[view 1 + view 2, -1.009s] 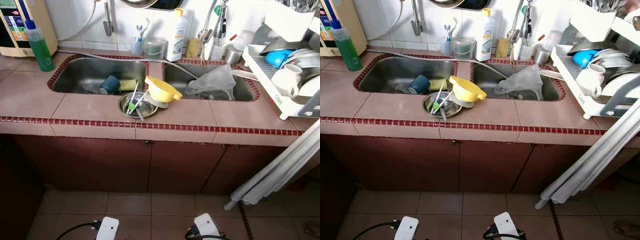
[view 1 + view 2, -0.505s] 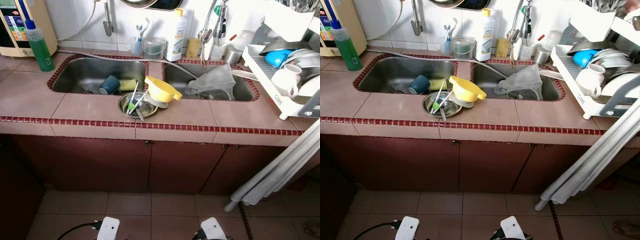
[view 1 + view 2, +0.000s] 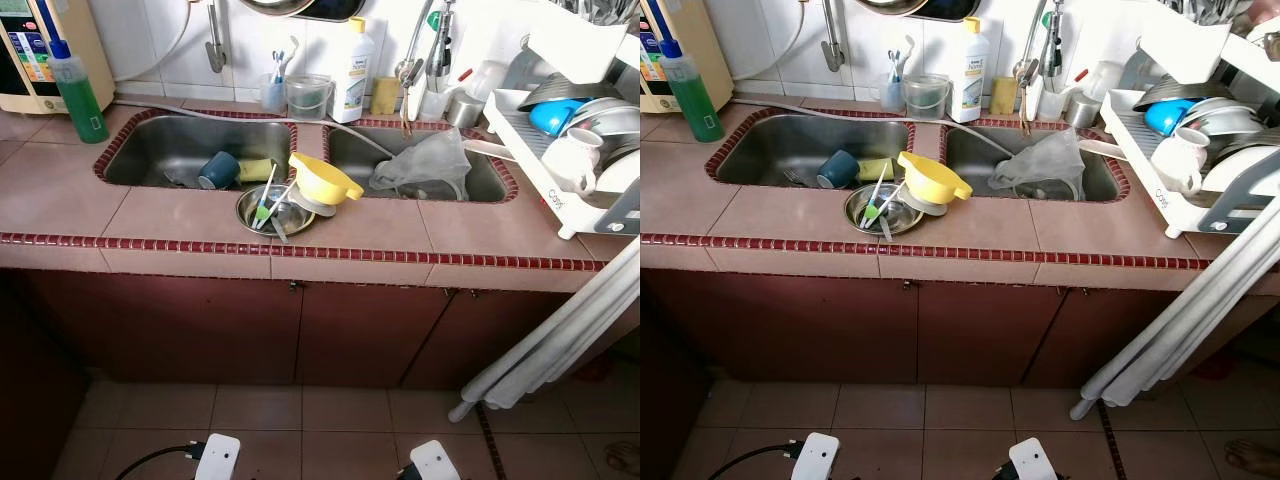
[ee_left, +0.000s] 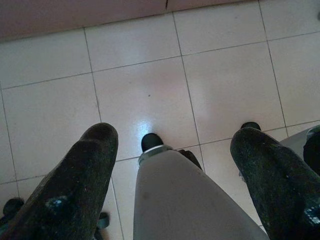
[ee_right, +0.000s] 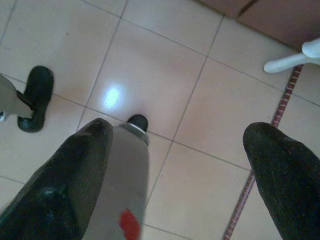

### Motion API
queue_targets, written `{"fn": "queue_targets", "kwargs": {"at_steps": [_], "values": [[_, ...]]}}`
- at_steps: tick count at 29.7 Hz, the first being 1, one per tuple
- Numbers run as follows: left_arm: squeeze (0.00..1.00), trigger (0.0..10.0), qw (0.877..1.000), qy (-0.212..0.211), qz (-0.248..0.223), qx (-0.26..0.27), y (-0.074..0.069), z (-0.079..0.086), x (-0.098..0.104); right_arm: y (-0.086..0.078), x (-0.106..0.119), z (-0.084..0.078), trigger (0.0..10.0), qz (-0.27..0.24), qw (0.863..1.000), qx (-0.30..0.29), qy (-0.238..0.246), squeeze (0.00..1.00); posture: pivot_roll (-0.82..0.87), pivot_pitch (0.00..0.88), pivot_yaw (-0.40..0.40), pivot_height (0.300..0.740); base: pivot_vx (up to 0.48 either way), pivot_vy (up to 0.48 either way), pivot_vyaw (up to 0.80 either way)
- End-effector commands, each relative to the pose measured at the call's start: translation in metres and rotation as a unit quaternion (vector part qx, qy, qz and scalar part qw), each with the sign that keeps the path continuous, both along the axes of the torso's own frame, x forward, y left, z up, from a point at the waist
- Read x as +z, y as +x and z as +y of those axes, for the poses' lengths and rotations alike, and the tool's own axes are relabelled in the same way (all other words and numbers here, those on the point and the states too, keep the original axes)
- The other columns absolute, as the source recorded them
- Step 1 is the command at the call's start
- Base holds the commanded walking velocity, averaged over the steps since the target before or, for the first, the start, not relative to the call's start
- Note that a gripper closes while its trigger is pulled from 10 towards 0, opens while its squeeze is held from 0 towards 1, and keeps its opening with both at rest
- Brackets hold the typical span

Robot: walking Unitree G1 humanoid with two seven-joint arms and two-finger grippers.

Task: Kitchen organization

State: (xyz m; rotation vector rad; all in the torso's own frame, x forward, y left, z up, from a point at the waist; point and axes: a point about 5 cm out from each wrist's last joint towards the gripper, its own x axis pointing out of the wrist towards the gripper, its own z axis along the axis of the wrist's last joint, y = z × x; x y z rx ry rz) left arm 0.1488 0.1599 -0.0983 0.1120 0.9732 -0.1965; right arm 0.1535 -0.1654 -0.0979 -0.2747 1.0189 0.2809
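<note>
Both grippers, left (image 4: 172, 165) and right (image 5: 175, 170), hang over the floor, fingers apart, empty; the yellow bowl (image 3: 323, 180) on the worktop (image 3: 180, 215) lies well above, nearer neither.

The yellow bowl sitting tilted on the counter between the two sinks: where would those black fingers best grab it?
Probably the raised rim of the yellow bowl, from above and the front. It leans on a steel dish, so its near edge is lifted and exposed, thin enough to pinch. Both grippers hang open, low over the floor.
</note>
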Motion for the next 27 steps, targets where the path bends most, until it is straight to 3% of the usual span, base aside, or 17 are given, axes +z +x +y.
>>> {"fn": "queue_targets", "kwargs": {"at_steps": [1,7,15,18,27], "values": [[0.00,10.0,1.000,0.000,0.011,0.000,-0.005,-0.001,-0.002,0.006,0.002,0.004,10.0,-0.005,1.000,-0.001,-0.001,0.00,0.07,0.000,-0.063,0.740,0.000,0.000,0.00],[0.00,10.0,1.000,-0.003,0.005,0.000,-0.002,-0.001,-0.001,0.009,0.003,0.009,10.0,-0.007,1.000,0.001,0.002,0.00,0.07,0.000,-0.064,0.740,0.000,0.000,0.00],[0.00,10.0,1.000,-0.007,-0.005,-0.002,0.001,-0.002,0.001,-0.004,0.000,-0.018,10.0,0.004,1.000,-0.009,-0.011,0.00,0.07,0.000,-0.063,0.740,0.000,0.000,0.00],[0.00,10.0,1.000,-0.007,-0.007,-0.004,0.002,-0.003,0.001,-0.006,0.000,-0.021,10.0,0.006,1.000,-0.011,-0.012,0.00,0.07,0.000,-0.063,0.740,0.000,0.000,0.00],[0.00,10.0,1.000,-0.005,-0.002,-0.003,0.000,-0.003,0.000,0.002,0.001,-0.003,10.0,0.000,1.000,-0.004,-0.004,0.00,0.07,0.000,-0.063,0.740,0.000,0.000,0.00]]}}
